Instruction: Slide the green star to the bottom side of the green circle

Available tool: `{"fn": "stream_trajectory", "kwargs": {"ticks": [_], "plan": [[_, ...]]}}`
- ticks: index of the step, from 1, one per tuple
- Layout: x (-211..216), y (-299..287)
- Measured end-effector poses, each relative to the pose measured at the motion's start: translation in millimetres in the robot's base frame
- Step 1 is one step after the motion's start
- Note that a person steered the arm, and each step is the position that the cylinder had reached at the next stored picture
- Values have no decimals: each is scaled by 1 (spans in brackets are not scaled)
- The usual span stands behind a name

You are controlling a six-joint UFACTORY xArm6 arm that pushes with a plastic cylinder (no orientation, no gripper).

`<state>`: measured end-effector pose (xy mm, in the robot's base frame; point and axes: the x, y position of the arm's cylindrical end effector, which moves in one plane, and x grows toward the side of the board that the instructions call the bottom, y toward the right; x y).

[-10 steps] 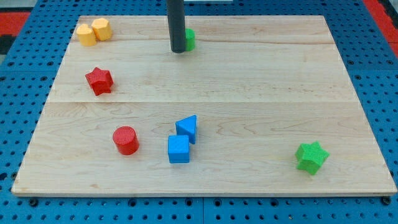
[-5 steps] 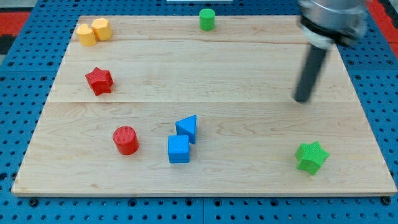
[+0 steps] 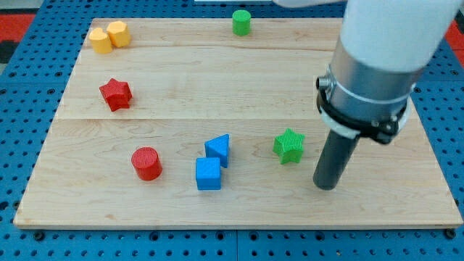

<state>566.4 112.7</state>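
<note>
My tip (image 3: 327, 185) stands near the surface's (image 3: 239, 210) bottom edge, just right of the green star (image 3: 289, 146); the green circle (image 3: 241, 22) sits at the top edge. No pincer shows.

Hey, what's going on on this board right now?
A robot arm is pushing the green star with my tip, which sits just to the star's lower right, apart from it. The star is mid-board, right of the blue blocks. The green circle is far off at the top edge, so there's a long way left.
</note>
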Motion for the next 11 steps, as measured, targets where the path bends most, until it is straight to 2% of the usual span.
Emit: {"fn": "stream_trajectory", "kwargs": {"ticks": [1,2,3,4,5,7,8,9,11], "plan": [[-42,-10],[-116,-18],[-154,-29],[-92,-5],[-63,-25],[-187,-101],[-215,-122],[-213,-119],[-309,-122]]}}
